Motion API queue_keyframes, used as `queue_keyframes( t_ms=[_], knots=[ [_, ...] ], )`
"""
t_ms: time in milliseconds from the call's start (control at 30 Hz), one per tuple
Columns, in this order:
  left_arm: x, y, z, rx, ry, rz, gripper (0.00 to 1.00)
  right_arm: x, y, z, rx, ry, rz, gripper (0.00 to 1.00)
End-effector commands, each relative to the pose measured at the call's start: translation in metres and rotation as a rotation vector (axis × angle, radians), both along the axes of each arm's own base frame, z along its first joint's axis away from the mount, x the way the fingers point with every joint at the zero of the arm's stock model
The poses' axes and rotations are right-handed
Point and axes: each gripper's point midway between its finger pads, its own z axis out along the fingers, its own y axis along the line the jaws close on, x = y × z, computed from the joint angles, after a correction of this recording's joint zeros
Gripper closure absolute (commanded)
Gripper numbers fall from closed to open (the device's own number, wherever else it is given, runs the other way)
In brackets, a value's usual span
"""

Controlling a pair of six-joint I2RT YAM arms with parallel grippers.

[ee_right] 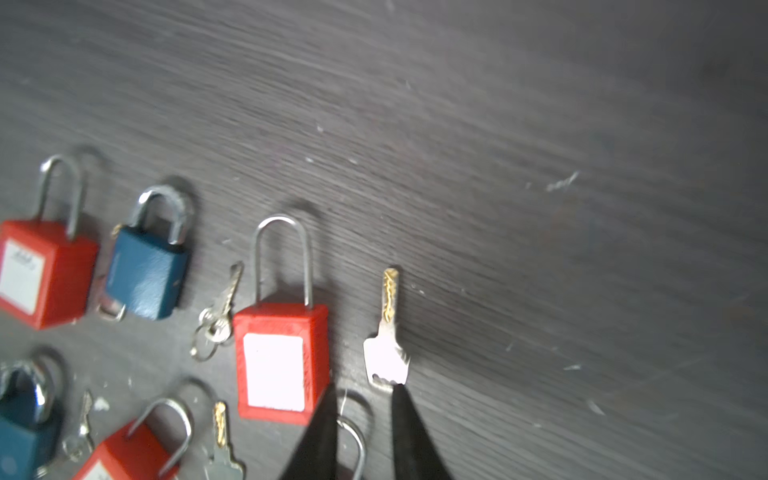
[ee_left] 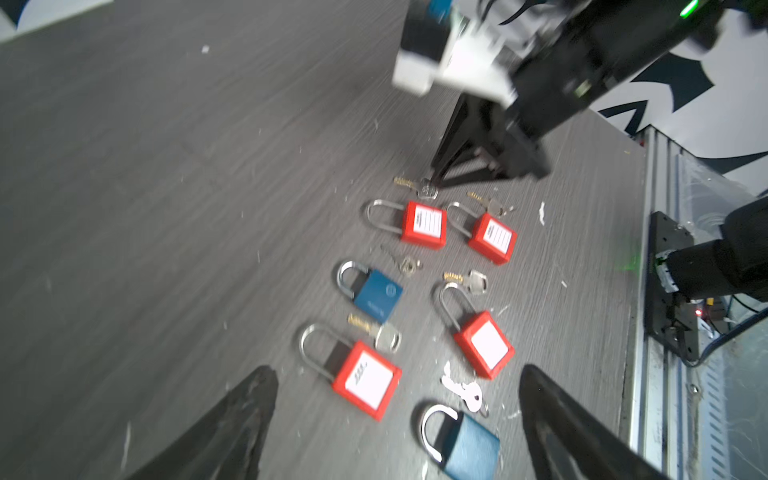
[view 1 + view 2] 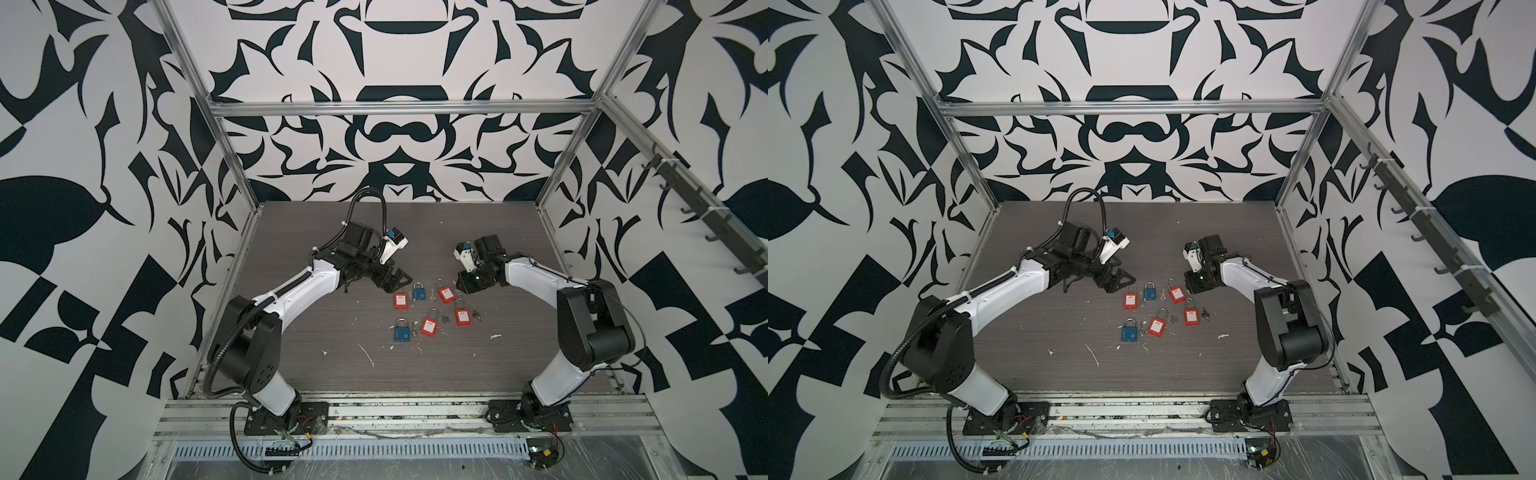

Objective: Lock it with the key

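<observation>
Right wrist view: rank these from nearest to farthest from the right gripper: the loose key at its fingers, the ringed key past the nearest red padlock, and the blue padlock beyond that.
1. Loose key: its head lies right at one fingertip of the right gripper.
2. Ringed key: on the far side of the red padlock.
3. Blue padlock: farther out, past the ringed key.

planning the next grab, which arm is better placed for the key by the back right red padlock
Right, most likely. In the right wrist view the right gripper sits open with its tips just behind the key, beside the red padlock. The left gripper hovers farther from it.
</observation>
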Motion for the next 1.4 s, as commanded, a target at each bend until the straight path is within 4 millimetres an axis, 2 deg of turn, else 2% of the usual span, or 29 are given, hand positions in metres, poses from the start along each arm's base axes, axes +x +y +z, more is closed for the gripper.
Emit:
queue_keyframes(
  t_ms=[0, 100, 200, 233, 267, 300, 433, 500, 600, 633, 733, 767, 833, 867, 933, 1000, 1067, 1133, 1367],
  knots=[
    [0.007, 0.022, 0.018, -0.044, -0.057, 0.112, 0.06, -0.004, 0.000, 0.014, 0.009, -0.028, 0.021, 0.65],
    [0.009, 0.046, 0.024, -0.069, -0.083, 0.197, 0.05, -0.001, -0.002, 0.026, 0.003, -0.074, 0.019, 0.64],
    [0.018, 0.081, 0.029, -0.053, -0.148, 0.340, 0.04, 0.007, -0.017, 0.046, -0.059, -0.193, -0.035, 0.60],
    [0.022, 0.095, 0.032, -0.045, -0.179, 0.399, 0.01, 0.009, -0.027, 0.050, -0.096, -0.235, -0.065, 0.53],
    [0.026, 0.111, 0.030, -0.027, -0.204, 0.476, 0.01, 0.012, -0.037, 0.055, -0.136, -0.287, -0.103, 0.26],
    [0.032, 0.127, 0.025, -0.001, -0.229, 0.543, 0.01, 0.016, -0.050, 0.060, -0.180, -0.349, -0.146, 0.13],
    [0.048, 0.183, 0.005, 0.122, -0.294, 0.771, 0.01, 0.022, -0.090, 0.067, -0.287, -0.583, -0.305, 0.05],
    [0.050, 0.208, -0.012, 0.163, -0.334, 0.851, 0.01, 0.022, -0.107, 0.059, -0.312, -0.623, -0.375, 0.02],
    [0.048, 0.233, -0.028, 0.155, -0.386, 0.930, 0.01, 0.025, -0.123, 0.038, -0.319, -0.651, -0.457, 0.01],
    [0.049, 0.235, -0.029, 0.139, -0.425, 0.926, 0.01, 0.027, -0.125, 0.032, -0.313, -0.662, -0.473, 0.01],
    [0.050, 0.242, -0.042, 0.119, -0.541, 0.923, 0.01, 0.034, -0.126, 0.033, -0.236, -0.708, -0.528, 0.00],
    [0.051, 0.244, -0.049, 0.093, -0.566, 0.927, 0.01, 0.035, -0.119, 0.033, -0.184, -0.749, -0.488, 0.00],
    [0.051, 0.249, -0.053, 0.006, -0.608, 0.938, 0.01, 0.028, -0.118, 0.022, -0.157, -0.791, -0.478, 0.00],
    [0.050, 0.252, -0.063, 0.005, -0.604, 0.950, 0.01, 0.026, -0.110, 0.025, -0.117, -0.847, -0.438, 0.01],
    [0.050, 0.253, -0.064, -0.024, -0.655, 0.954, 0.01, 0.022, -0.106, 0.020, -0.116, -0.825, -0.408, 0.00],
    [0.049, 0.252, -0.069, -0.007, -0.596, 0.946, 0.01, 0.028, -0.103, 0.019, -0.114, -0.795, -0.393, 0.00],
    [0.055, 0.251, -0.073, 0.006, -0.531, 0.931, 0.01, 0.028, -0.113, 0.019, -0.136, -0.794, -0.457, 0.00],
    [0.060, 0.253, -0.071, 0.002, -0.552, 0.939, 0.01, 0.028, -0.121, 0.019, -0.167, -0.796, -0.492, 0.00],
    [0.067, 0.250, -0.077, 0.030, -0.509, 0.923, 0.01, 0.029, -0.121, 0.019, -0.168, -0.794, -0.490, 0.00]
  ],
)
